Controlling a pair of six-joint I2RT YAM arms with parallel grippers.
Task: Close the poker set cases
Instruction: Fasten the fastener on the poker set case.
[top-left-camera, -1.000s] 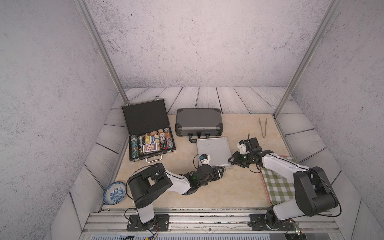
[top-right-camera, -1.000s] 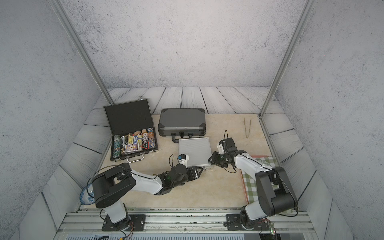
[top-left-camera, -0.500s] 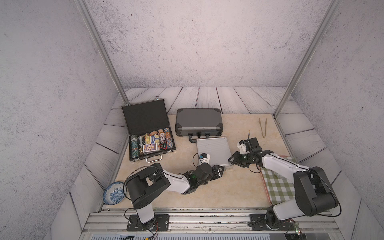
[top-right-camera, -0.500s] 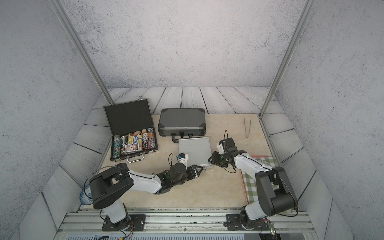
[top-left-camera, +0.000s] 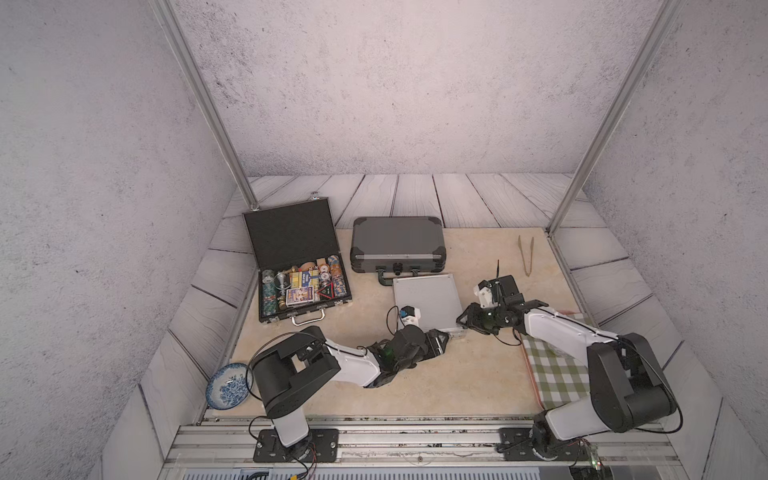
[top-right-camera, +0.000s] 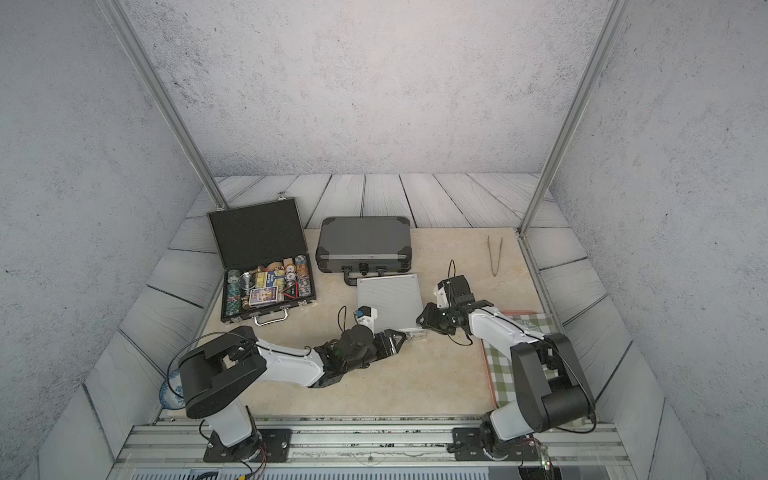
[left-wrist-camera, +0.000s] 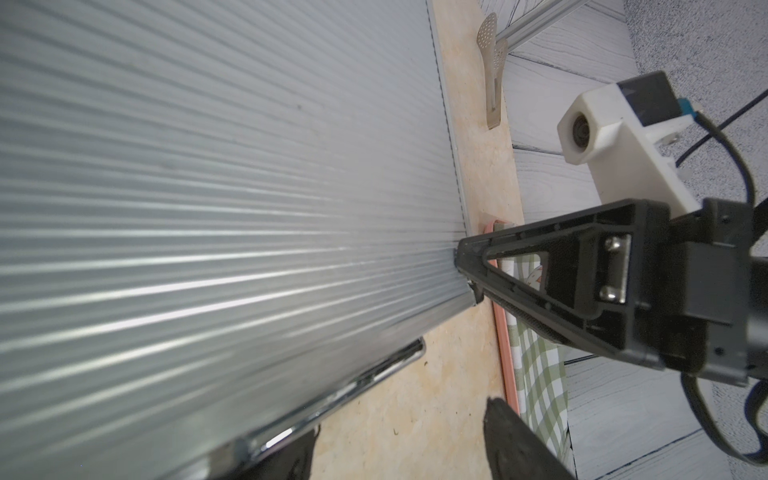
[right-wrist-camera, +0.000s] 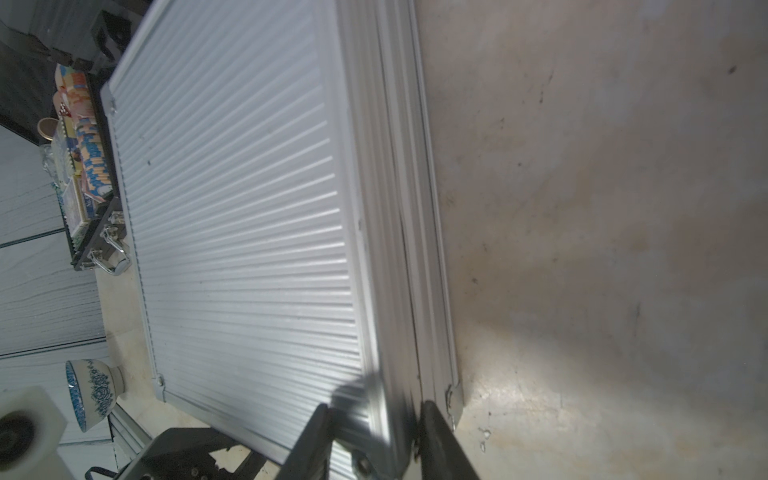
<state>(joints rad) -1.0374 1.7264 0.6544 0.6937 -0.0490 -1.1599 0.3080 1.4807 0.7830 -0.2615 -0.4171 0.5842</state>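
Observation:
A small silver ribbed case (top-left-camera: 428, 299) (top-right-camera: 388, 297) lies flat mid-table with its lid down. My right gripper (top-left-camera: 463, 322) (right-wrist-camera: 376, 444) is shut on its near right corner, one finger (right-wrist-camera: 316, 440) on the lid and the other (right-wrist-camera: 436, 440) against the side. My left gripper (top-left-camera: 442, 338) (left-wrist-camera: 399, 453) stands open at the case's near edge (left-wrist-camera: 332, 390), with bare table between its fingers. The flat black case (top-left-camera: 286, 241) (top-right-camera: 257, 237) at the left stands open, full of chips and cards. Behind the silver one, the dark-grey case (top-left-camera: 397, 241) (top-right-camera: 363, 239) is closed.
Metal tongs (top-left-camera: 526, 255) (left-wrist-camera: 492, 62) lie at the back right. A green checked cloth (top-left-camera: 557, 370) covers the near right under my right arm. A blue-patterned bowl (top-left-camera: 228, 384) (right-wrist-camera: 93, 395) sits at the near left edge, beside my left arm's base.

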